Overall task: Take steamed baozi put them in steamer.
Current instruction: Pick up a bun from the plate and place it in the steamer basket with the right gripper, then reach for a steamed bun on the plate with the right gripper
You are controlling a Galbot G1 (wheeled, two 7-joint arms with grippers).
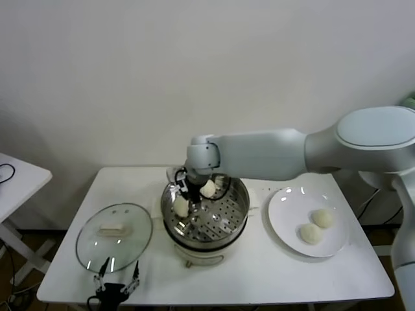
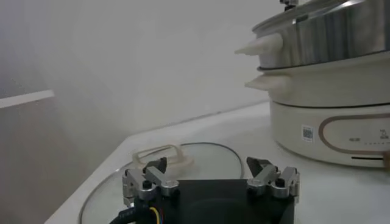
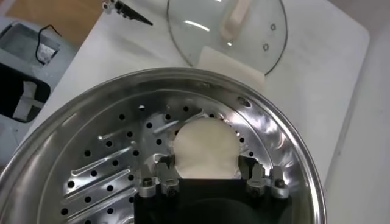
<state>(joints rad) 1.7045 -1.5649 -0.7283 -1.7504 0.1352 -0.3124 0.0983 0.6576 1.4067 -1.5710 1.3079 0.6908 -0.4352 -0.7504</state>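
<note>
If the right gripper (image 3: 210,182) lifts while its part-spread fingers cling, the baozi (image 3: 205,148) could roll across the steamer (image 3: 292,146) tray (left gripper (image 2: 210,182) idles, spread wide).

The steamed baozi (image 1: 181,207) are creamy white and plain, without any pattern. The steamer (image 1: 237,217) is shiny silver steel, its bottom tray dotted with round holes and short slots, and its base (image 2: 329,131) is cream white. The plate (image 1: 283,217) on the right is plain white. The glass lid (image 1: 133,247) is clear, with a cream handle (image 1: 115,229). The table (image 1: 259,275) is white.
</note>
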